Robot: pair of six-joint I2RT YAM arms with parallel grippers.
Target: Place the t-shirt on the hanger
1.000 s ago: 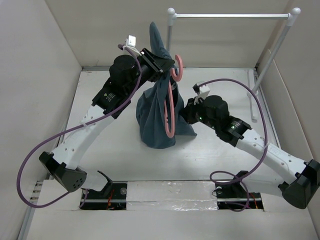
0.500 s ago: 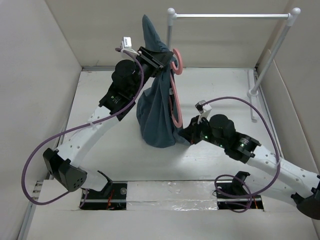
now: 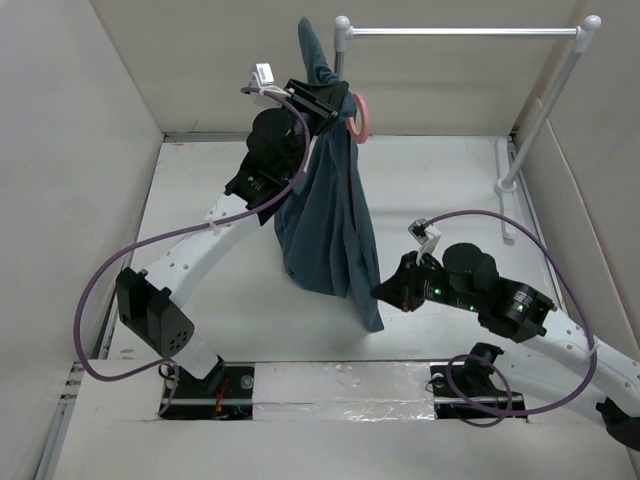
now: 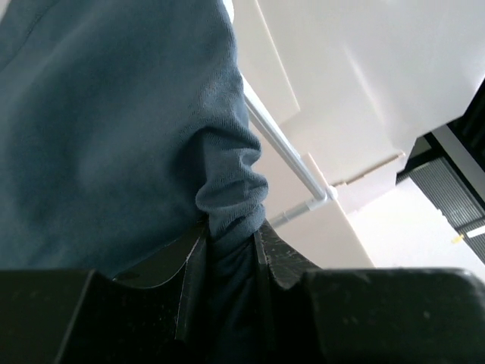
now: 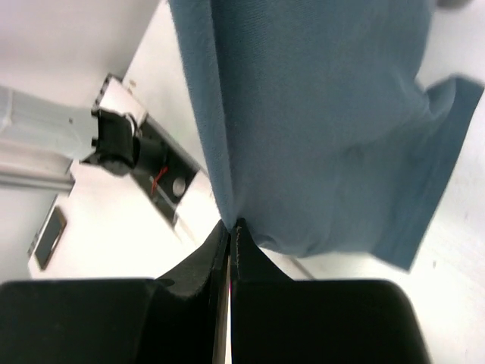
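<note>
The dark teal t-shirt [image 3: 330, 220] hangs bunched and lifted off the table, its top near the back wall. My left gripper [image 3: 325, 100] is shut on the top of the bunch; in the left wrist view the fabric [image 4: 227, 220] is pinched between the jaws. Only the pink hook of the hanger [image 3: 362, 115] shows beside that gripper; the hanger's body is hidden by the shirt. My right gripper [image 3: 385, 292] is shut on the shirt's lower edge and holds it out toward the near side. In the right wrist view the fabric [image 5: 318, 114] runs up from the closed gripper [image 5: 231, 226].
The white metal rail [image 3: 460, 32] spans the back right on two posts, with its foot [image 3: 505, 200] on the table at the right. It also shows in the left wrist view [image 4: 284, 148]. White walls stand left, right and behind. Purple cables loop off both arms.
The left gripper has moved the shirt toward the back wall. The right gripper has moved toward the near edge with the hem, stretching the shirt. The hanger's pink body is now covered.
</note>
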